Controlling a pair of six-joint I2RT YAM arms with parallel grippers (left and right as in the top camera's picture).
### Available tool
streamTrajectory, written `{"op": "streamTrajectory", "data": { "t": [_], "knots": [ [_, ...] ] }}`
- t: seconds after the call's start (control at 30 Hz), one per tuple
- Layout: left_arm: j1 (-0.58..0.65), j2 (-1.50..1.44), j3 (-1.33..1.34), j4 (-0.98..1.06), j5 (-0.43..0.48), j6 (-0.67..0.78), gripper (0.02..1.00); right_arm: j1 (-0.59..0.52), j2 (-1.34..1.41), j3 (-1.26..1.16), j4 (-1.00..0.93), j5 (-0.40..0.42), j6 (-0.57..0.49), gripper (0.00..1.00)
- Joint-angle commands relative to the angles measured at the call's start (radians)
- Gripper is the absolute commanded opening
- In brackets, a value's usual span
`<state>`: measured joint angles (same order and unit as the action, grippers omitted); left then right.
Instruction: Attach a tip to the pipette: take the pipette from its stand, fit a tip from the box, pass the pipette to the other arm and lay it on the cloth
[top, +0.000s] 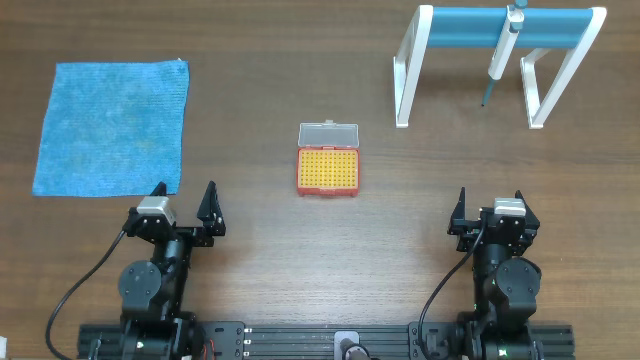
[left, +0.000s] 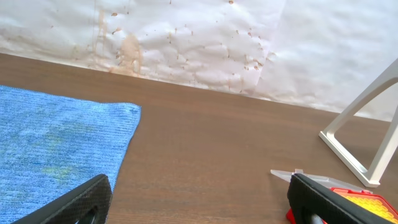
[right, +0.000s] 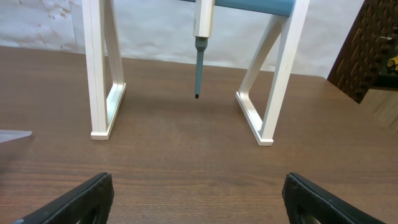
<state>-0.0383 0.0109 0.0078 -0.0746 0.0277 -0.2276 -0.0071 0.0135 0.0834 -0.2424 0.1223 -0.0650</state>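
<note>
- Brown wooden table (top: 250, 60), with a pale, rough wall (left: 186, 31) behind it; both arms sit low near their bases at the near edge.
- Left gripper (top: 184, 196): fingers spread wide with nothing between them, near the lower right corner of the cloth (top: 112, 128), which lies flat on that arm's side.
- Right gripper (top: 490, 204): also wide and holding nothing, facing the stand (top: 470, 28) across bare table and well apart from it.
- Pipette (top: 499, 62): hangs from the stand's top between the white legs, shaft pointing down, its end clear of the table (no tip fitted, as far as I can tell).
- Box (top: 328, 134): sits mid-table between the two arms, lid open, rows of yellow tips (top: 328, 172) exposed.
- Step in hand, as I judge it: the very first, taking the pipette from the stand. Nothing of the task is done yet.
- Next move probably falls to the right arm, since the stand is on its side. It should reach forward and up between the legs, close on the pipette's body below the bar, and lift it free without knocking the legs.
- After that comes a straight push down onto one tip in the box, then a hand-over to the left arm, which sits nearer the cloth.
</note>
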Motion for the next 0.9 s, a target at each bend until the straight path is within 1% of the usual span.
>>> {"op": "streamTrajectory", "data": {
  "t": [0.03, 0.13, 0.23, 0.27, 0.3, 0.43, 0.53, 0.7, 0.9],
  "knots": [
    [0.005, -0.007, -0.002, -0.005, 0.010, 0.016, 0.917, -0.100, 0.947, 0.025, 1.201, -0.158, 0.013, 0.886],
    [0.005, -0.007, -0.002, -0.005, 0.010, 0.016, 0.919, -0.101, 0.907, -0.019, 1.256, -0.180, 0.013, 0.886],
    [0.005, -0.007, -0.002, -0.005, 0.010, 0.016, 0.919, -0.101, 0.816, -0.081, 1.241, -0.180, 0.019, 0.886],
    [0.005, -0.007, -0.002, -0.005, 0.010, 0.016, 0.917, -0.101, 0.771, -0.079, 1.180, -0.193, 0.045, 0.888],
    [0.005, -0.007, -0.002, -0.005, 0.010, 0.016, 0.917, -0.101, 0.733, -0.079, 1.145, -0.203, 0.046, 0.886],
    [0.005, -0.007, -0.002, -0.005, 0.010, 0.016, 0.917, -0.118, 0.597, -0.079, 1.014, -0.202, 0.046, 0.888],
    [0.005, -0.007, -0.002, -0.005, 0.010, 0.016, 0.919, -0.126, 0.546, -0.079, 0.961, -0.202, 0.046, 0.888],
    [0.005, -0.007, -0.002, -0.005, 0.010, 0.016, 0.917, -0.126, 0.547, -0.079, 0.957, -0.202, 0.045, 0.934],
    [0.005, -0.007, -0.002, -0.005, 0.010, 0.016, 0.917, -0.126, 0.603, -0.033, 0.924, -0.202, 0.045, 0.941]
  ]
}}
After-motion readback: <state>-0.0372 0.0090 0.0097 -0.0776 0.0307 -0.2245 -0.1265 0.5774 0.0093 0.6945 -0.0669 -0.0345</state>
